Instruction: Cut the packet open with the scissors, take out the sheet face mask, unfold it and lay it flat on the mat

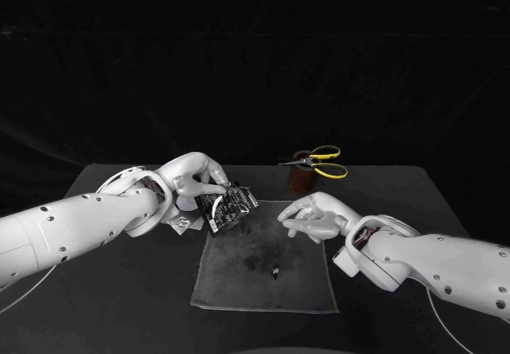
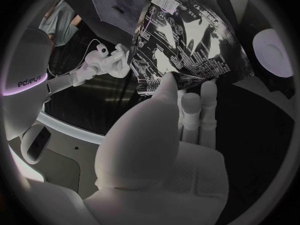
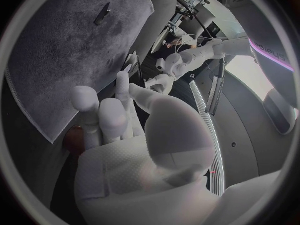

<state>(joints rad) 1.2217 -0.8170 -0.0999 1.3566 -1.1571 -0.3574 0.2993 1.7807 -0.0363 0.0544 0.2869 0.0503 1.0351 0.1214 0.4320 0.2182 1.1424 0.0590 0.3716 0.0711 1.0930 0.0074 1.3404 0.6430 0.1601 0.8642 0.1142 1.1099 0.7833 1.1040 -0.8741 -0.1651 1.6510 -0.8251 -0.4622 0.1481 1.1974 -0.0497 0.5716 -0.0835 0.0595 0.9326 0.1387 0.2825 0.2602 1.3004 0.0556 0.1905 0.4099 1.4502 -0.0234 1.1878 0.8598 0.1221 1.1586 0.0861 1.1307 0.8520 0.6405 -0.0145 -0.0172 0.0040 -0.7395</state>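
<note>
black table (image 1: 446, 199) in front of me, with a black backdrop behind it and nothing to make out in the dark beyond. a grey mat (image 1: 266, 287) lies flat at the middle of the table, short edge toward me, with a small dark speck (image 1: 276, 271) on it near its centre. past the mat's far right corner a brown holder (image 1: 302, 178) stands upright with the yellow-handled scissors (image 1: 319, 158) lying across its top, handles to the right.

my left hand (image 1: 191, 177) grasps the packet (image 1: 232, 206) by one end, thumb on one face and fingers behind. it hangs over the mat's far left corner. its long axis seems to run from the mat's left edge up and away toward the far right, free end away from the palm. the packet is dark and glossy with dense white print and a barcode near the free end. i can't read any of the writing.

a small pale scrap with dark marks (image 1: 183, 223) lies on the table just left of the mat, below the left hand.

my right hand (image 1: 312, 217) hovers over the mat's far right corner, empty, fingers loosely bent and apart.
</note>
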